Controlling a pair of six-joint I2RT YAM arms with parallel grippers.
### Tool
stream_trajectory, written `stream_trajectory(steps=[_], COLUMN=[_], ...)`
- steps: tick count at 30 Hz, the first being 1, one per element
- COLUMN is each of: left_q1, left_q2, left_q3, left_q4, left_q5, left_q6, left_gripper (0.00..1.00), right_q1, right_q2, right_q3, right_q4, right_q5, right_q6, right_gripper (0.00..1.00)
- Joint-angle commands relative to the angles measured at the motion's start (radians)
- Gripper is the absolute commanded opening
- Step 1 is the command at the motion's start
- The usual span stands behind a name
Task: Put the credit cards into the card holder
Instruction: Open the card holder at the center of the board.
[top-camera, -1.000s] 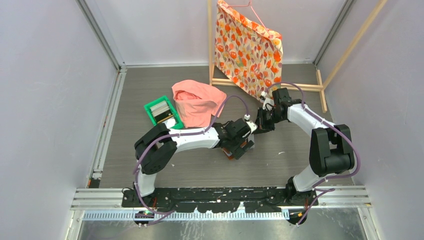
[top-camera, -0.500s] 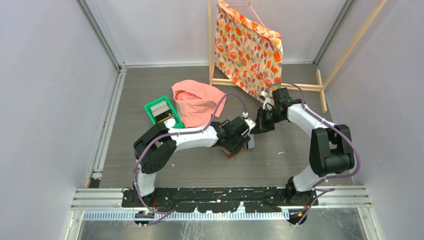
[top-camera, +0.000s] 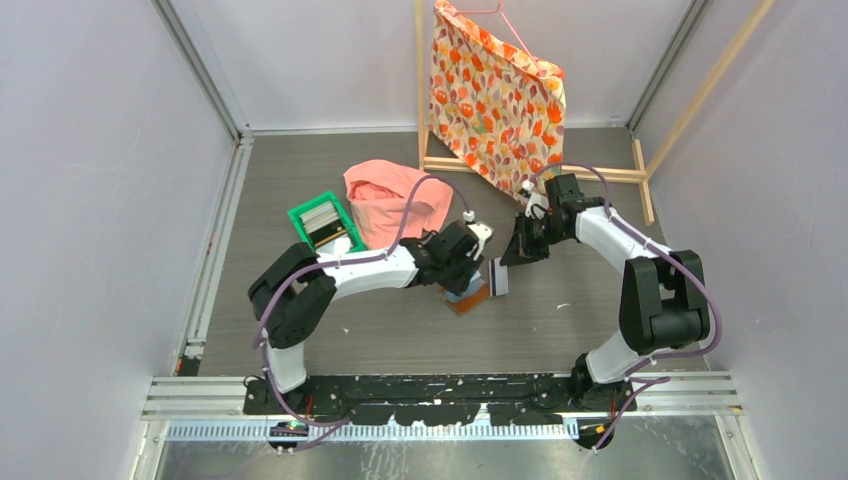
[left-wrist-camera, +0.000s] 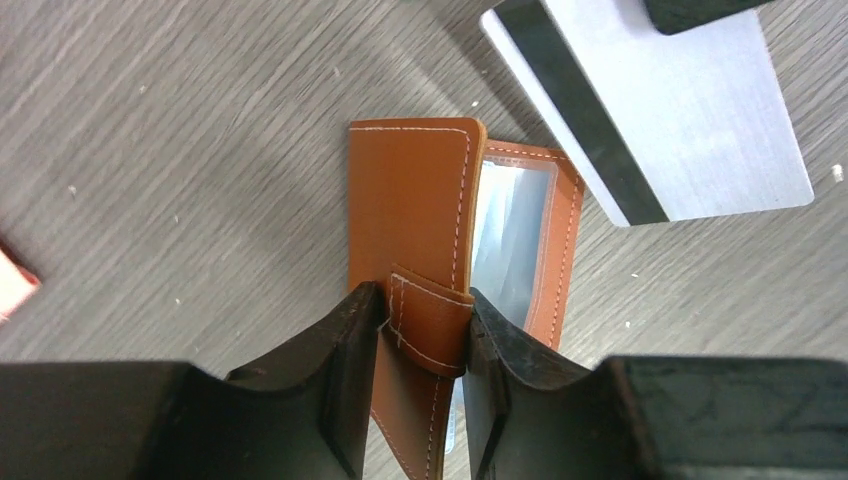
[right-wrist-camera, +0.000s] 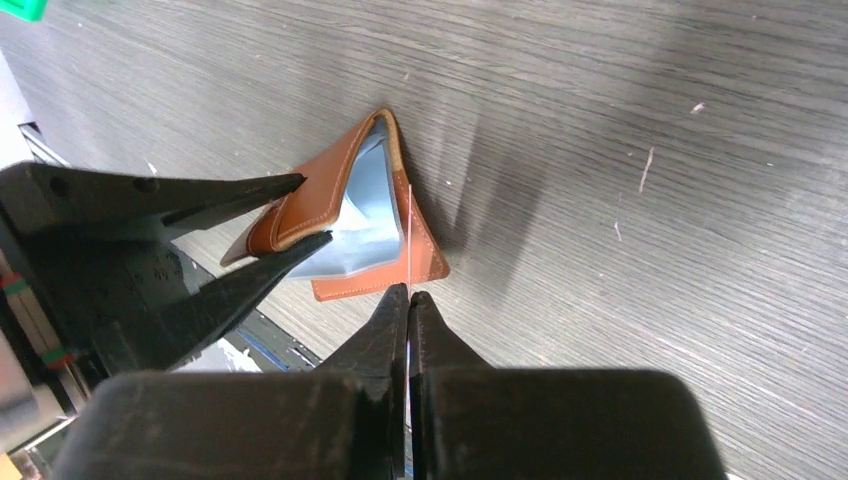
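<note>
Noted left gripper (left-wrist-camera: 425, 330) pinched narrow on the snap tab of the card holder (left-wrist-camera: 410, 190) — upper flap lifted, lower half flat on the table (left-wrist-camera: 150, 150). Found right gripper (right-wrist-camera: 408, 300) pressed together on a grey credit card (left-wrist-camera: 690, 140) — held just beside the holder's open pockets.

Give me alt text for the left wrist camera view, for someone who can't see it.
The left gripper pinches the snap tab of a brown leather card holder lying partly open on the grey wood-grain table, a pale pocket showing inside. At upper right, the right gripper holds a silver credit card with a black magnetic stripe.
</note>
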Motion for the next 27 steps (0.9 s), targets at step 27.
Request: stream_trajectory(steps=[27], left_q1=[-0.047], left_q2=[-0.210], left_q3=[-0.346], left_q4=[0.295], left_q5=[-0.197], left_q6=[-0.586], left_gripper=[0.28], right_q1=[0.028], right_q2=[-0.073], right_q3=[-0.077], right_q4=[0.252], right_q5=[-0.088], right_q6=[0.241], right_gripper=[0.01])
